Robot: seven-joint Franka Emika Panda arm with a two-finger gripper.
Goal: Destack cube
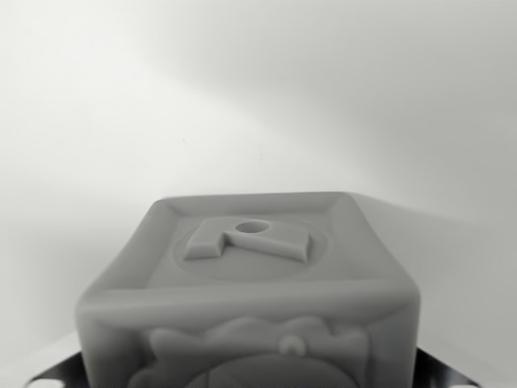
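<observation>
Through the wrist view, a pale grey cube (pixel 250 291) is filling the lower middle of the picture, sitting very close to the camera. Its top face is tilting away toward the far side, framed by a raised border, and inside that border a round recess is holding a raised letter-like shape (pixel 246 240) with a small round hole in it. The near face of the cube is showing a raised relief figure (pixel 258 356) with scalloped edges, though the bottom of the picture is cutting it off, so I cannot tell what it depicts.

At the bottom corners, on the wrist view's left and right, two dark, shiny metallic pieces (pixel 56 373) are peeking out on either side of the cube. They are lying just beside its lower edges, but whether they are touching it I cannot tell. Whether the jaws are clenched on the cube or released is likewise not showing from here.

Behind the cube a plain white surface (pixel 258 97) is spreading across the whole far part of the scene, shading gently from bright on the left to greyer on the right.
</observation>
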